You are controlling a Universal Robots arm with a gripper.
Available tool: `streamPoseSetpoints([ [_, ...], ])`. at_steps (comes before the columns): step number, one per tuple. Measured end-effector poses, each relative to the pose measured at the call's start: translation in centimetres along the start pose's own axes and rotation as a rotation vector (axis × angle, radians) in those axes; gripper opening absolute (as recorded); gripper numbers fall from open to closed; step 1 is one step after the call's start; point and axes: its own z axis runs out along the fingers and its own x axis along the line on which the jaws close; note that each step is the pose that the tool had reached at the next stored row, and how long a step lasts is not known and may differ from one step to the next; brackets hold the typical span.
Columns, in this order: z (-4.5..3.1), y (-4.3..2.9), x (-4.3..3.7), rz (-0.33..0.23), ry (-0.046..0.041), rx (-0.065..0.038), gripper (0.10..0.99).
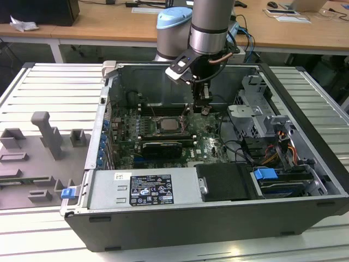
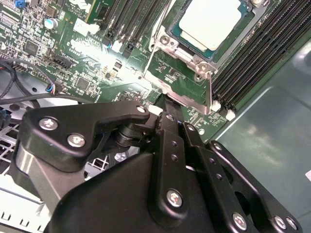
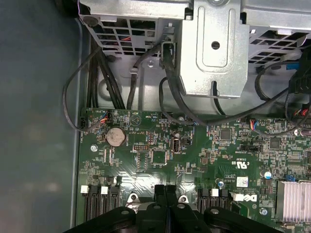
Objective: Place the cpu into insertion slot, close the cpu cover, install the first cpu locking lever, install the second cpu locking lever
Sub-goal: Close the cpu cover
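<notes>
Closed fingertip to fingertip, the gripper point(image 1: 203, 109) hangs low inside the open computer case point(image 1: 305, 164), over the green board point(image 3: 160, 155) at the socket's edge nearest the drive cage point(image 1: 253, 106). In the second wrist view its tips point(image 2: 164, 104) meet the free edge of the cpu cover point(image 2: 210, 90), which stands raised and tilted on its hinge. Whether they pinch that edge or only touch it I cannot tell.

The cpu point(image 2: 211, 19) lies flat in the insertion slot point(image 2: 167, 41), pale top up, near the middle of the board. Long black memory slots point(image 2: 248, 58) run along the socket's side. Black cables point(image 3: 170, 87) drape from the cage toward the board's edge, just behind the fingers. A coin cell point(image 3: 115, 137) and a finned heat sink point(image 3: 293, 201) sit on the board nearby. The power supply point(image 1: 144, 188) fills the case's near edge.
</notes>
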Motion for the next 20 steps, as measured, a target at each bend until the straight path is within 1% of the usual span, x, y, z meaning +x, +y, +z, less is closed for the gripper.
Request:
streamPoseSetpoints([
  [6,-0.01,-0.46,0.02,0.0,0.0,0.0,0.106],
  [14,-0.03,-1.26,0.05,0.0,0.0,0.0,0.106],
  [20,-0.06,-2.34,0.1,0.0,0.0,0.0,0.106],
])
